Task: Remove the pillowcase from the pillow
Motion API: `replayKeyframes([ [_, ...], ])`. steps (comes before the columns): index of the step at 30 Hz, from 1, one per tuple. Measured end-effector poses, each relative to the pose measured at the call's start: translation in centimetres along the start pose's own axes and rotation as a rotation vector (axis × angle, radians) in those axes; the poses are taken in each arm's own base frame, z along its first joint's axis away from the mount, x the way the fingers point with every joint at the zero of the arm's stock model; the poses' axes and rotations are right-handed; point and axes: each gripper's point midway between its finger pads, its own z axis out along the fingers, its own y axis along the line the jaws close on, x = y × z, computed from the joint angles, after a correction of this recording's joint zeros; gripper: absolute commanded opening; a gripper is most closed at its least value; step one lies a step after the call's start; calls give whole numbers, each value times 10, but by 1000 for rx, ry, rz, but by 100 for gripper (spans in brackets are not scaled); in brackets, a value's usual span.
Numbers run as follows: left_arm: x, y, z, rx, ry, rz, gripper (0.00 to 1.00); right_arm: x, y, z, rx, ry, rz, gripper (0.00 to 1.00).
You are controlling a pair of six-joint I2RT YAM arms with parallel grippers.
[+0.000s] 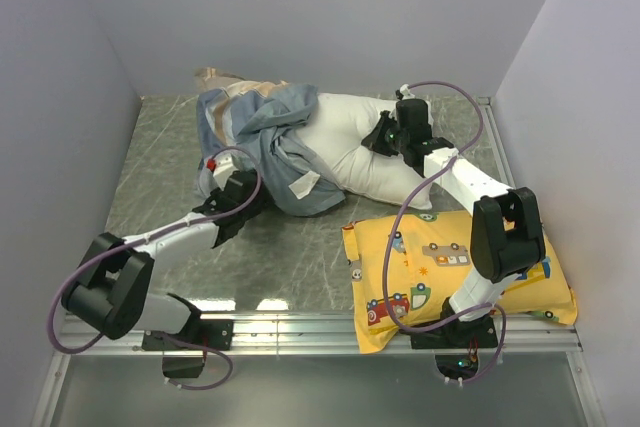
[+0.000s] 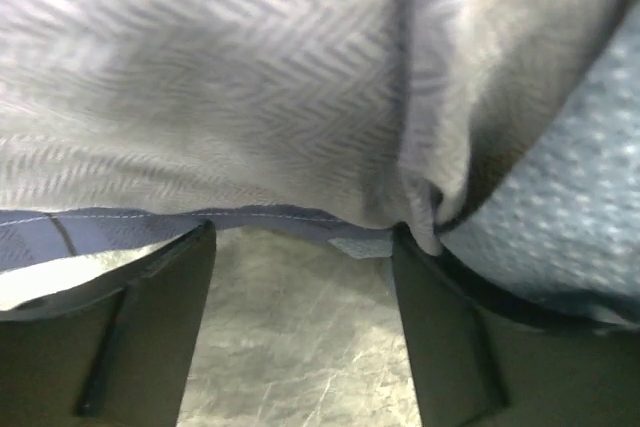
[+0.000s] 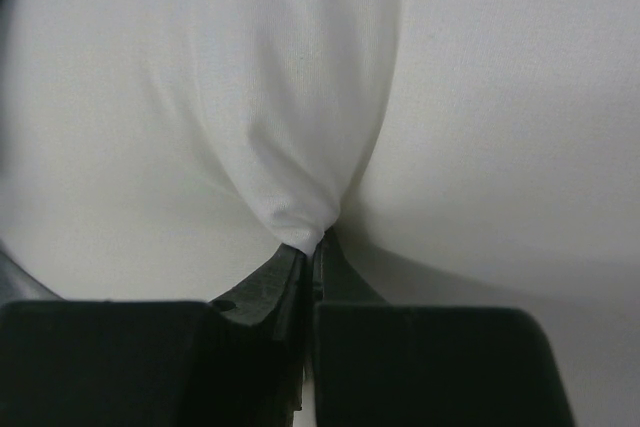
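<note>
The white pillow (image 1: 365, 152) lies at the back middle of the table, its right part bare. The blue and grey striped pillowcase (image 1: 262, 137) is bunched over its left end. My right gripper (image 1: 385, 135) is shut on a pinched fold of the white pillow (image 3: 300, 217) near its top right. My left gripper (image 1: 243, 205) is open at the pillowcase's lower left edge. In the left wrist view the pillowcase (image 2: 300, 97) hangs just above the open gripper (image 2: 305, 237), with bare table between the fingers (image 2: 440, 337).
A yellow cartoon-vehicle print pillow (image 1: 455, 272) lies at the front right, under my right arm. Grey walls close in the table on the left, back and right. A metal rail (image 1: 320, 325) runs along the near edge.
</note>
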Motion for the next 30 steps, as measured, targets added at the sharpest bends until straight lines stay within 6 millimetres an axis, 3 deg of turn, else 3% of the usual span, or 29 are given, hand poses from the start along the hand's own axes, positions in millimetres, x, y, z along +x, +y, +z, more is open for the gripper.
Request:
replayKeyframes([
  [3,8,-2,3,-30,6,40,80,0,0,0,0,0,-3,0],
  [7,8,-7,10,-75,3,89,70,0,0,0,0,-1,-8,0],
  [16,-1,-20,20,-105,-31,148,71,0,-1,0,3,-2,-18,0],
  [19,0,-19,27,-126,-38,155,57,0,-1,0,3,-2,-18,0],
  [20,-1,-20,29,-131,-43,154,45,0,-1,0,3,-2,-18,0],
  [23,-3,-24,35,-132,-58,154,24,0,-1,0,2,-1,-20,0],
  [26,-7,-31,40,-130,-74,153,9,0,-1,0,2,-1,-24,0],
  [30,-14,-37,43,-133,-95,148,0,0,-1,0,3,-2,-25,0],
])
